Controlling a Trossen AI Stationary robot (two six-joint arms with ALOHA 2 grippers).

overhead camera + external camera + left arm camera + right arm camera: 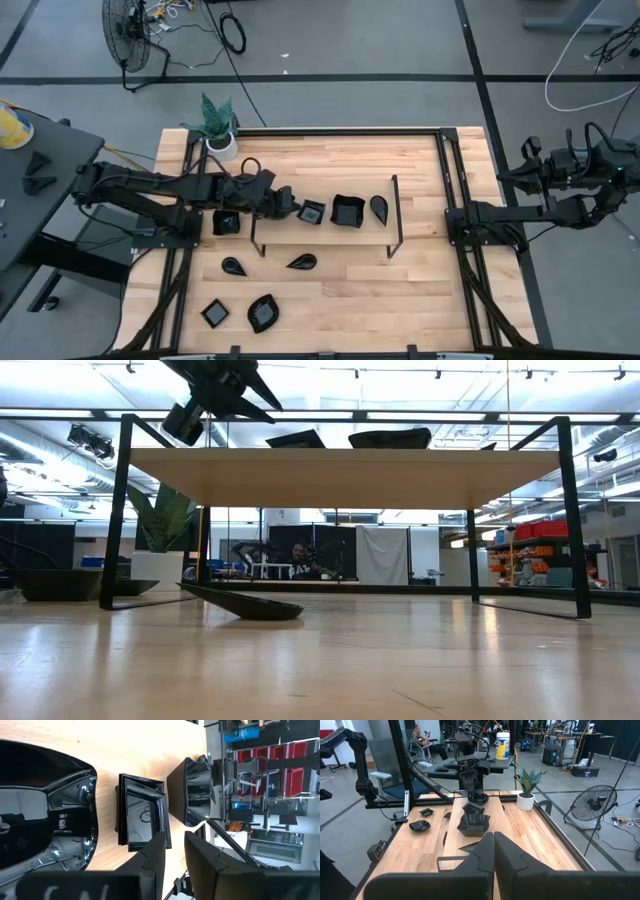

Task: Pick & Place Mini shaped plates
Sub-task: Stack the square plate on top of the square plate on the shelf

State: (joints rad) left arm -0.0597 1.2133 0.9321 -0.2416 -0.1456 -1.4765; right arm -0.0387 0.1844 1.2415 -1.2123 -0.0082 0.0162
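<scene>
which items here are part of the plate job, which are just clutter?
Job:
- mini shaped plates: small square plate, deep square one, teardrop and one more on the raised shelf; others on the table
- left gripper, at the small square plate

Clutter:
- potted plant
- floor fan

Four plates point(346, 210) on the shelf point(325, 232), five others around on table point(420, 290).

Wooden table point(420, 270), light butcher-block top, set on a grey floor crossed by dark lines; thin black wire frame point(396, 215) standing on the table's middle, carrying a pale shelf board point(340, 475) in the low view; white pot with green plant point(218, 128) at the far-left corner; black standing fan point(126, 35) on the floor beyond, far left; yellow-lidded container point(10, 128) on a dark side table, left; seated person point(419, 739) in the room behind.
</scene>
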